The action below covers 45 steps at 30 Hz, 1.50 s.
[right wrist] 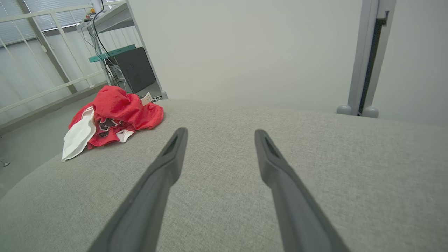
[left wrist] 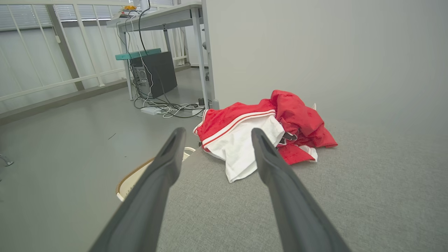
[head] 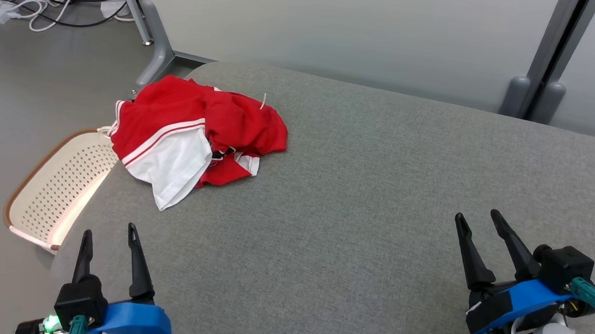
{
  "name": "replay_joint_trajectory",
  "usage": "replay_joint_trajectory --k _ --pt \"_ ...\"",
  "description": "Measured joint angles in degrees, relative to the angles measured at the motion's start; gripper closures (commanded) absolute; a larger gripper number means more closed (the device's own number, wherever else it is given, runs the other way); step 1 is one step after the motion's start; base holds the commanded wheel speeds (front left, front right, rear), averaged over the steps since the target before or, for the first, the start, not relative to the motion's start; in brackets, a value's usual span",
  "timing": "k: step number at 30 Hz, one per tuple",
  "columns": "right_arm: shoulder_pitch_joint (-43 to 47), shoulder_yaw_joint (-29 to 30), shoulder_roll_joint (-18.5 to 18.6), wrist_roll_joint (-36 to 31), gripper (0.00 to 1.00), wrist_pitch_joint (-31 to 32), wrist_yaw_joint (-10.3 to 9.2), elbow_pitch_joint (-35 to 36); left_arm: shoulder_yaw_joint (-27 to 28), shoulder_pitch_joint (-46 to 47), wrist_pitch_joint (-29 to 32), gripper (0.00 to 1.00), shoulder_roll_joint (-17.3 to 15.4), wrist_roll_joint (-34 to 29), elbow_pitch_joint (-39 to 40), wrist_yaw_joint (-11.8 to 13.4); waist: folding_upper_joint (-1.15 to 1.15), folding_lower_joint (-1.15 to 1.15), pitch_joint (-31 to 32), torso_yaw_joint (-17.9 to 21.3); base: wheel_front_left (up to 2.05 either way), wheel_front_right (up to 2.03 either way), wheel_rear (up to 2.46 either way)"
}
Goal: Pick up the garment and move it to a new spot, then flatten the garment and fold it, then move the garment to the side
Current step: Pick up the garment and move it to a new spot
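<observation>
The red-and-white garment (head: 197,126) lies crumpled at the far left corner of the grey bench (head: 357,210), above a white perforated basket (head: 56,192); the left end effector (head: 109,230) and the right end effector (head: 476,214) hover spread and empty, well apart from it

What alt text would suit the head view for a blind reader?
A crumpled red and white garment lies at the far left of a grey fabric surface. The left gripper and right gripper hover open and empty near the bottom corners.
</observation>
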<state>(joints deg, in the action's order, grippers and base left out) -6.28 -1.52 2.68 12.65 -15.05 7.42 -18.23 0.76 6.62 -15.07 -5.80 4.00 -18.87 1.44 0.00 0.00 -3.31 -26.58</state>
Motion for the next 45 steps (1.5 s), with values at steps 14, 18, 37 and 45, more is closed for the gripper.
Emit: replay_joint_trajectory --k 14,18,37,45 --pt "-1.03 -0.13 0.0 -1.6 0.0 0.0 0.0 0.58 4.02 2.9 0.0 0.0 -1.8 2.86 0.01 -0.94 0.0 0.0 -2.66 2.96 0.0 0.0 0.0" --pt "-2.45 0.78 -0.01 -3.97 0.0 0.01 0.0 1.44 6.22 8.98 0.0 0.0 -4.94 3.47 -0.69 -1.52 0.0 0.01 -5.81 5.68 0.0 0.0 0.0" --pt "-9.16 2.31 5.87 -5.94 0.0 0.0 0.05 9.78 7.49 38.23 14.46 0.0 -15.5 8.61 -19.17 -6.55 0.02 0.01 -23.6 17.69 0.0 0.0 0.0" --pt "-9.78 2.54 6.5 -5.77 0.0 0.0 0.07 10.42 5.14 42.64 29.02 0.0 -15.78 10.73 -30.51 -7.67 0.02 0.0 -25.22 17.9 0.0 0.0 0.0"
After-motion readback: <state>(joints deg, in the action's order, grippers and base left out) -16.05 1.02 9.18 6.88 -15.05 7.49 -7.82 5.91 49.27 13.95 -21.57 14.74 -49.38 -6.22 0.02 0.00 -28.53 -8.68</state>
